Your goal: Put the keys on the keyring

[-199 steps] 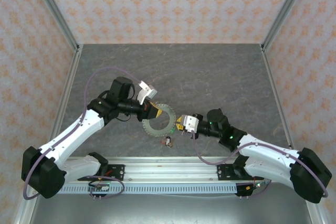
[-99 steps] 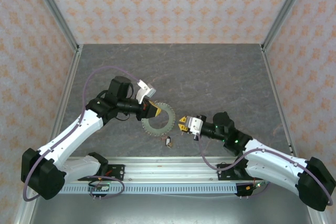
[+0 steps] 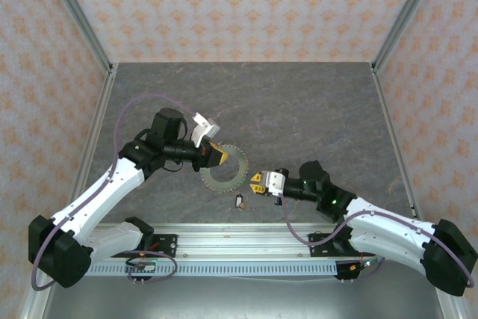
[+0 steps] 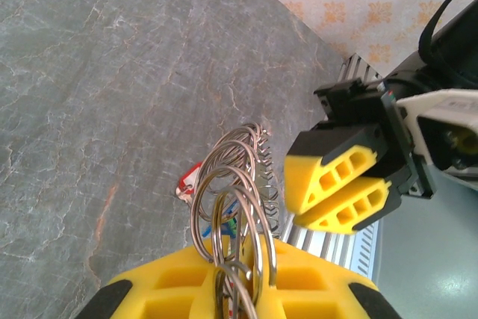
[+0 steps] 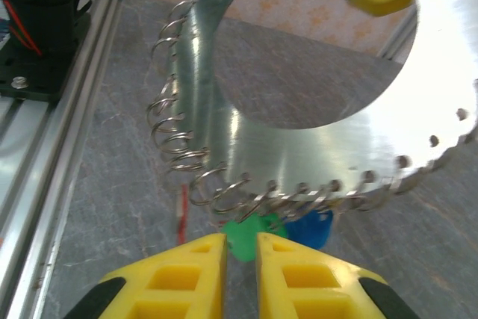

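Where the 2 arms meet near the front middle of the tabletop (image 3: 299,102), we see the left claw (image 3: 215,156) clamped on the keyring (image 3: 224,187), gripping its rim on the side nearest that arm. From the right wrist camera the keyring shows as a flat metal band with a wide hole, and its outer edge is lined with small wire loops. A green tag (image 5: 243,238) and a blue tag (image 5: 310,229) hang side by side from loops on its lower edge. A red tag (image 4: 187,182) sits at that edge too, off to one side.

We find the right claw (image 3: 256,182) just beside the keyring's opposite side, pointing at it. Its 2 yellow fingers (image 5: 187,274) stand almost together with a slim gap, and we see nothing between them. The green tag lies just past their tips.

On the tabletop 1 loose key (image 3: 240,201) lies near the front edge, below the keyring and the right claw and apart from both.
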Available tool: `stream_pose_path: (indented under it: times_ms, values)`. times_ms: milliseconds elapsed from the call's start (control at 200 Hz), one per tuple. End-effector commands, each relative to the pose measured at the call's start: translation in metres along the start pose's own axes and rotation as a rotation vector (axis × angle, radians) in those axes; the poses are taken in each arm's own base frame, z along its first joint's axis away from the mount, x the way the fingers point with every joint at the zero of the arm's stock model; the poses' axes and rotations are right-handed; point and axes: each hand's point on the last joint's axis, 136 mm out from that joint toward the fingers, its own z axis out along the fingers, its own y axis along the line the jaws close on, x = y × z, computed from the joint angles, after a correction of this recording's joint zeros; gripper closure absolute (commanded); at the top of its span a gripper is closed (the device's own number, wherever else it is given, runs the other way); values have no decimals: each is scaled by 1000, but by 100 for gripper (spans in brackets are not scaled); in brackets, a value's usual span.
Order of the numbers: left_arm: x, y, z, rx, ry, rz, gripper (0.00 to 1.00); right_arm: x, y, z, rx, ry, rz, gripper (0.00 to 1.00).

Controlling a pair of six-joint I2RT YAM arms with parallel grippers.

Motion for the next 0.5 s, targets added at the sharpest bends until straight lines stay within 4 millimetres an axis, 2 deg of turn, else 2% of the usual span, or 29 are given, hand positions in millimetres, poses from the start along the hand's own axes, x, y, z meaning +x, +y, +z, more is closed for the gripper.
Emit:
stream_pose_path:
  times_ms: [0,190,495]
  values:
    - [-20,-9,-11,-2,-67,51,100,-12,4,5,-27,-32,-6,83]
    - [-19,-10,-13,-5,-71,55,100,-13,7,13,-33,-27,-20,84]
    - [-18,-11,-16,-17,-84,60,100,-23,-5,17,30,-76,-48,85]
